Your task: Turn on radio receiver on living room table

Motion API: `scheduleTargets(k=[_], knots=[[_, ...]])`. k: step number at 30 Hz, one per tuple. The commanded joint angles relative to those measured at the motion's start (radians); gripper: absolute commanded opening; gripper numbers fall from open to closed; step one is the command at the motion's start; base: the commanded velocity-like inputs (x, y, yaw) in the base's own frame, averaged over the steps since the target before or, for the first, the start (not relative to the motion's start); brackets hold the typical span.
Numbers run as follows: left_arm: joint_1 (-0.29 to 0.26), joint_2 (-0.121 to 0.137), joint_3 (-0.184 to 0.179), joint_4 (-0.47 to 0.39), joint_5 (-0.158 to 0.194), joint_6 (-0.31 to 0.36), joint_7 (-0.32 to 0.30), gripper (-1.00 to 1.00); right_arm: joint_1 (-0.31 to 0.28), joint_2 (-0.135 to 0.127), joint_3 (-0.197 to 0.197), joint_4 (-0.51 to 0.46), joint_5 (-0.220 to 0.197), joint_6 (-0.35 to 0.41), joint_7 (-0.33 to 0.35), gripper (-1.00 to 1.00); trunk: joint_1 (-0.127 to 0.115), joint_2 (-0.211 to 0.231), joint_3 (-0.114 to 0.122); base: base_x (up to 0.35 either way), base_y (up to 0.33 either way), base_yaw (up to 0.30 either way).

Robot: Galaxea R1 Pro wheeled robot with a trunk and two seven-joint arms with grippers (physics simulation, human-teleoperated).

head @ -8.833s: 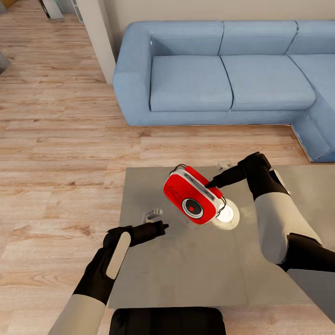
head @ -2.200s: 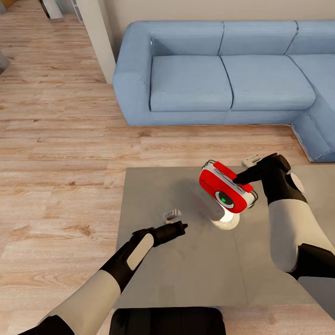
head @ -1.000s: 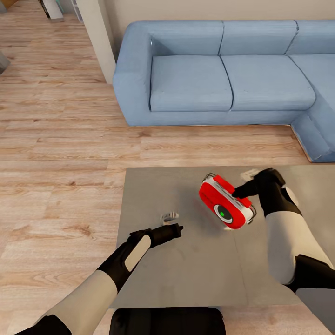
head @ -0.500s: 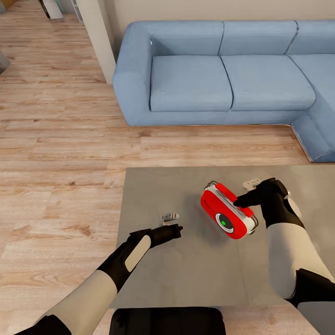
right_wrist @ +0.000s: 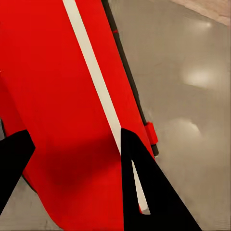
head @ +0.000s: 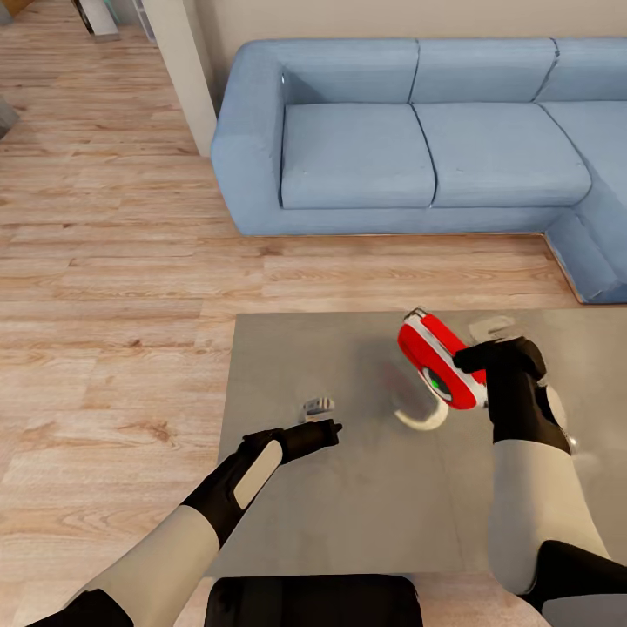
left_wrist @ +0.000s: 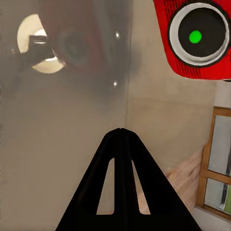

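The red radio receiver (head: 433, 357) with its white band hangs tilted above the glossy grey table (head: 348, 522), at the right. A green light glows in its black dial (left_wrist: 195, 36). My right gripper (head: 468, 356) is shut on the radio's upper edge; in the right wrist view its fingers (right_wrist: 139, 187) straddle the red body (right_wrist: 62, 96). My left gripper (head: 333, 428) hovers shut and empty over the table's left part, apart from the radio; its tips (left_wrist: 120, 131) are pressed together.
A round white lamp reflection glows in the tabletop just below the radio. The blue sectional sofa (head: 418, 148) stands beyond the table and wraps round at the right. Light wood floor (head: 113, 305) spreads to the left.
My right gripper has lifted the radio and swung it right, turning it more edge-on and uncovering the white reflection. The dial light, red at first, is green. The left arm holds still.
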Motion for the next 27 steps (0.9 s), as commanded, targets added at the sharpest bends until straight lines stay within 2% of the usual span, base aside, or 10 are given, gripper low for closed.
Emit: scheduleTargets(k=[1, 5, 9, 15, 21, 27], knots=[[0.000, 0.000, 0.000, 0.000, 0.000, 0.000, 0.000, -1.00, 0.001, 0.001, -0.013, -0.022, -0.013, -0.018, -0.011, -1.00, 0.000, 0.000, 0.000, 0.000, 0.000, 0.000], [0.000, -0.001, 0.000, 0.000, 0.000, 0.000, 0.000, -1.00, 0.005, 0.002, -0.039, -0.014, -0.076, -0.059, -0.064, -1.00, 0.000, 0.000, 0.000, 0.000, 0.000, 0.000], [0.000, -0.001, 0.000, 0.000, 0.000, 0.000, 0.000, -1.00, 0.006, 0.003, -0.043, -0.010, -0.091, -0.079, -0.082, -1.00, 0.000, 0.000, 0.000, 0.000, 0.000, 0.000], [0.000, -0.001, 0.000, 0.000, 0.000, 0.000, 0.000, -1.00, 0.006, 0.001, -0.046, 0.064, -0.106, -0.106, -0.112, -1.00, 0.000, 0.000, 0.000, 0.000, 0.000, 0.000], [0.000, 0.000, 0.000, 0.000, 0.000, 0.000, 0.000, -1.00, 0.006, -0.006, -0.047, 0.181, -0.161, -0.154, -0.193, -1.00, 0.000, 0.000, 0.000, 0.000, 0.000, 0.000], [0.000, 0.000, 0.000, 0.000, 0.000, 0.000, 0.000, -1.00, 0.006, -0.013, -0.047, 0.224, -0.218, -0.162, -0.210, -1.00, 0.000, 0.000, 0.000, 0.000, 0.000, 0.000]])
